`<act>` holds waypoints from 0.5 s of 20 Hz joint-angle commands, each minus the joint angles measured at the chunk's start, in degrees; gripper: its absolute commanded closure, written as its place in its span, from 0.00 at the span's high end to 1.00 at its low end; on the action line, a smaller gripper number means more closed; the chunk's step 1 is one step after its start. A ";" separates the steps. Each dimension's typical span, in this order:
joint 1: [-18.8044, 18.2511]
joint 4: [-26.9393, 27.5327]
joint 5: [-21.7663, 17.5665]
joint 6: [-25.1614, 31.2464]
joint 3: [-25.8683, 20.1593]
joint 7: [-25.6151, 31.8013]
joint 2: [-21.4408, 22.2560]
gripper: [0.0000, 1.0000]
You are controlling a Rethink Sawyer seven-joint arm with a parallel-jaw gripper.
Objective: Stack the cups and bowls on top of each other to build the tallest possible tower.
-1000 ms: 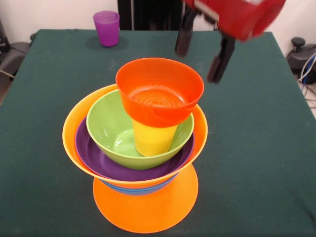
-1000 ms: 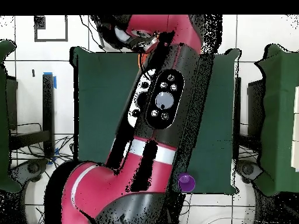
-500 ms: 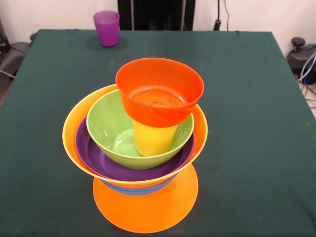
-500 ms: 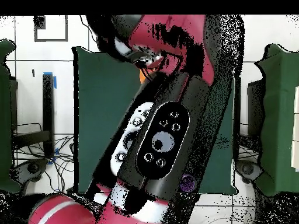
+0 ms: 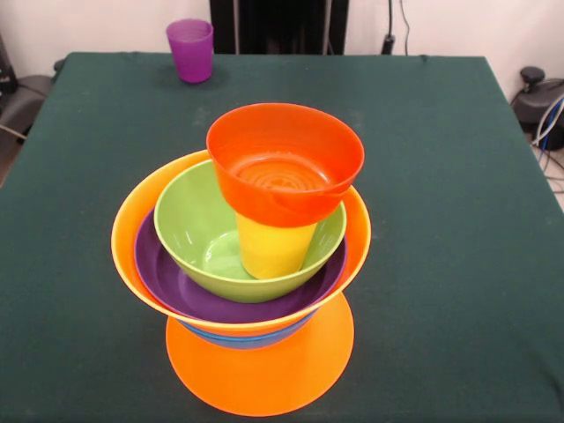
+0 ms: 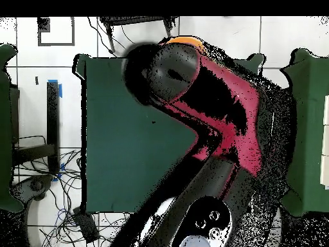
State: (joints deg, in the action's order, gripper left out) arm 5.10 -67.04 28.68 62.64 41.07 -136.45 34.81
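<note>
**One Cup Left Out as Bowl Tower Stands on a Narrow Perch**

Seven pieces are seen stacked at the near side of the green counter in the front view. The tower is built up from an overturned large orange bowl; a blue bowl, a second large orange bowl, a purple bowl and a green bowl are nested above it. An upright yellow cup is set inside the green bowl, and a small orange-red bowl is balanced on its rim, apparently off-centre.

That top bowl is judged the weak point: a nudge from a descending arm, or extra weight placed off-axis, could tip it off the cup and unsettle the whole pile. A purple cup is left well apart at the far corner.

No arm is shown in the front view. In the overhead view the red and black arm is spread across the counter, and almost all of the tower is hidden under it. The jaws are seen in neither view, so their state cannot be told.
</note>
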 commanded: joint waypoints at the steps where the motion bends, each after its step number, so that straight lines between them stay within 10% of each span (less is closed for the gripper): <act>1: 0.08 -24.49 -5.70 -13.15 -10.46 11.52 6.09 1.00; 10: -2.95 -40.48 -7.78 -24.60 -15.73 12.23 12.78 1.00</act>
State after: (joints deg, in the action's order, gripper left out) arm 3.64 -91.31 25.52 42.64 36.77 -136.45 44.80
